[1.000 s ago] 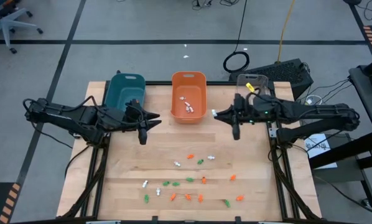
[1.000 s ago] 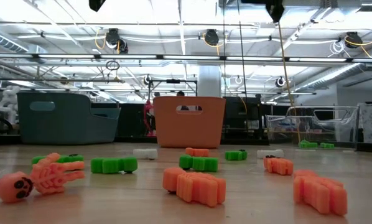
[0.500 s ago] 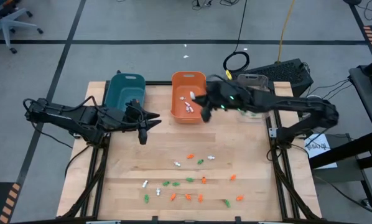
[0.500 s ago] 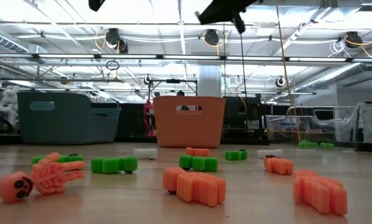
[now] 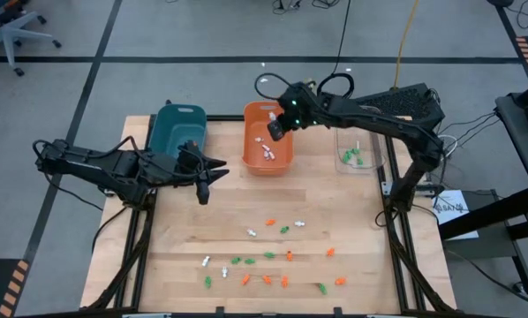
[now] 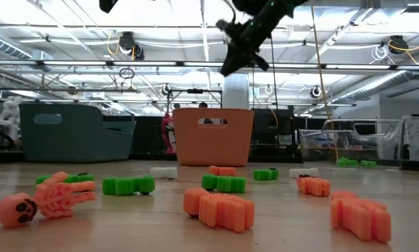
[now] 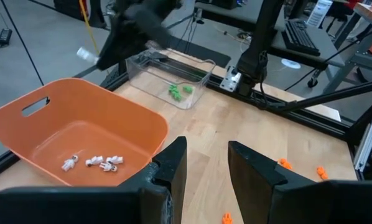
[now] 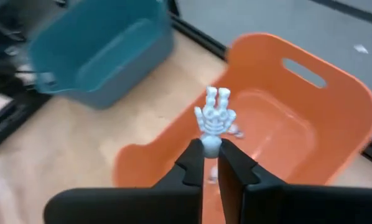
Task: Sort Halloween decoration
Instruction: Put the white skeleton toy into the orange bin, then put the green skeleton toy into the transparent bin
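Note:
My right gripper hangs over the orange bin, shut on a small white skeleton trinket. The left wrist view shows that trinket too. Several white trinkets lie on the bin's floor. Orange, green and white trinkets lie scattered on the near half of the table. My left gripper waits open and holds nothing, in front of the teal bin. My right gripper pinches the skeleton's skull end between its two fingertips. The fingers slant down from the table's right side. The ribs and arms stick out beyond the tips, and the trinket is lifted clear above the orange bin.
A clear bin at the far right holds a few green trinkets. The three bins stand in a row along the far edge. Bare wood lies between the bins and the scattered trinkets. A keyboard sits beyond the table.
My right gripper has swung from beside the clear bin toward the table's left and far edge, tipping downward and rolling as it went. It now hangs over the orange bin, still shut.

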Controlling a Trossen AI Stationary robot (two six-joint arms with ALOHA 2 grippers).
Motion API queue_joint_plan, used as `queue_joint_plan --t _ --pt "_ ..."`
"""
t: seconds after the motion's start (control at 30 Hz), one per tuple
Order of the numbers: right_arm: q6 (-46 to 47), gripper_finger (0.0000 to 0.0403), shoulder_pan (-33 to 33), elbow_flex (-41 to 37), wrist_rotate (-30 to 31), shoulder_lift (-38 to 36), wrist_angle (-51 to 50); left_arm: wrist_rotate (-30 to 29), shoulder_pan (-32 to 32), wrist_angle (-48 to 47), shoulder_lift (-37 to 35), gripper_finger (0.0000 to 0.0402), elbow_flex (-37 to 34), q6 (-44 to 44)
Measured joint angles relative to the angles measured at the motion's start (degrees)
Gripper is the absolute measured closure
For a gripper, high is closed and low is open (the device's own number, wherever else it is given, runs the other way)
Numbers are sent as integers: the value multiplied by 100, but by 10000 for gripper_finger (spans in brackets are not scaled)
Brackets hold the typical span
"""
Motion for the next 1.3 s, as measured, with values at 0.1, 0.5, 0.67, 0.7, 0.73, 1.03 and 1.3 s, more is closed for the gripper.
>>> queue_joint_plan --t 0.1,0.5,0.67,0.7,0.73,1.03,1.3 --pt "5 392 -182 33 -86 260 7 -55 0 0 0 285 0 0" --pt "176 390 -350 33 -458 1109 -326 -66 7 -24 0 285 0 0" --pt "450 390 -334 33 -450 1396 -306 -66 7 -112 0 285 0 -7" --pt "485 390 -334 33 -450 1437 -306 -66 7 -112 0 285 0 -7" --pt "509 389 -334 33 -449 1461 -305 -66 7 -114 0 285 0 -7" --pt "596 353 -336 31 -266 1459 -301 -136 7 -153 0 285 0 -4" --pt "558 312 -339 28 -262 1494 -258 -394 7 -181 2 285 0 166"
